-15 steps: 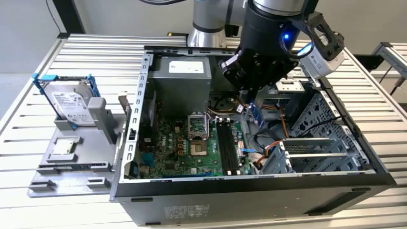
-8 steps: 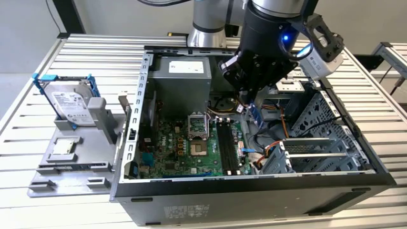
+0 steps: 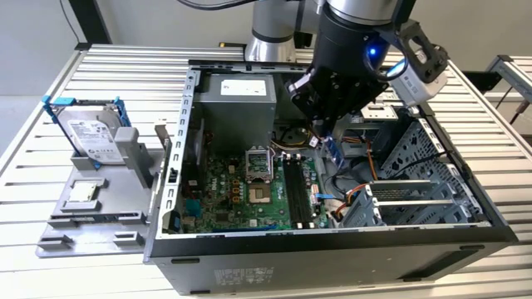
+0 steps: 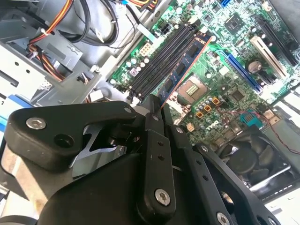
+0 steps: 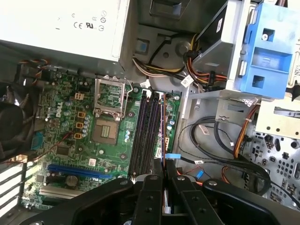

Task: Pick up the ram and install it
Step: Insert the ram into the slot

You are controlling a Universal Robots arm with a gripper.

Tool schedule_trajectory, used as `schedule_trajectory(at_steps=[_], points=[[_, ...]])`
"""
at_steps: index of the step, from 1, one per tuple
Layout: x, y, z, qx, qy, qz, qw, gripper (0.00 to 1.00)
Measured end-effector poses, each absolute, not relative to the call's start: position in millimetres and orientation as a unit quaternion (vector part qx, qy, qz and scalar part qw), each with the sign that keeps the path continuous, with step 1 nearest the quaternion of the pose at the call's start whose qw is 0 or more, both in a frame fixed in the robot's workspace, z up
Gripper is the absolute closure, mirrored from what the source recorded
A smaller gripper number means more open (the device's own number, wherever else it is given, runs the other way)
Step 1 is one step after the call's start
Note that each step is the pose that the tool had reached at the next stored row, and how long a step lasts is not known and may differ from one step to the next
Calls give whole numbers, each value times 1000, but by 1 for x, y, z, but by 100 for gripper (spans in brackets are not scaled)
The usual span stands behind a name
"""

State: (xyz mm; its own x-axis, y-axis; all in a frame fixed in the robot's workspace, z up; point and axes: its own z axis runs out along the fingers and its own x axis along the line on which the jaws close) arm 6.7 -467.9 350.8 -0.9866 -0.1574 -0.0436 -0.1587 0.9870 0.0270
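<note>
Closest to the wrist cameras sits the black gripper (image 4: 154,115), its two fingers (image 5: 152,180) drawn together onto the ram (image 4: 185,70), a thin bluish stick with dark chips that juts out from between them over the motherboard (image 4: 220,61). In the second wrist view the stick runs alongside the black memory slots (image 4: 161,61), just beside them and seemingly above rather than seated (whether its lower edge touches a slot cannot be told). In the first wrist view the ram (image 5: 162,126) appears edge-on as a narrow line next to those same slots (image 5: 145,133), with the open processor socket (image 5: 107,131) a little further off on the green board. Beyond the board lie bundled cables (image 5: 206,136), a blue drive bracket (image 5: 262,51) and the grey power supply (image 5: 61,23). In the exterior view the gripper (image 3: 328,134) hangs inside the open computer case (image 3: 332,249), above the motherboard's slot area (image 3: 299,190), the ram (image 3: 331,152) showing as a small blue sliver beneath it. Well apart, toward the exterior view's left, a hard drive in a blue frame (image 3: 87,131) stands on a grey holder (image 3: 124,187) on the slatted metal table (image 3: 124,68), with a small square silver chip (image 3: 83,194) lying on that holder.
</note>
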Motion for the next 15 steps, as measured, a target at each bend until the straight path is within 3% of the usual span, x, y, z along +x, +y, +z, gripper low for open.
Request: schedule_trajectory(at_steps=[15], points=[[7, -468, 350, -78, 997, 15, 21, 100]])
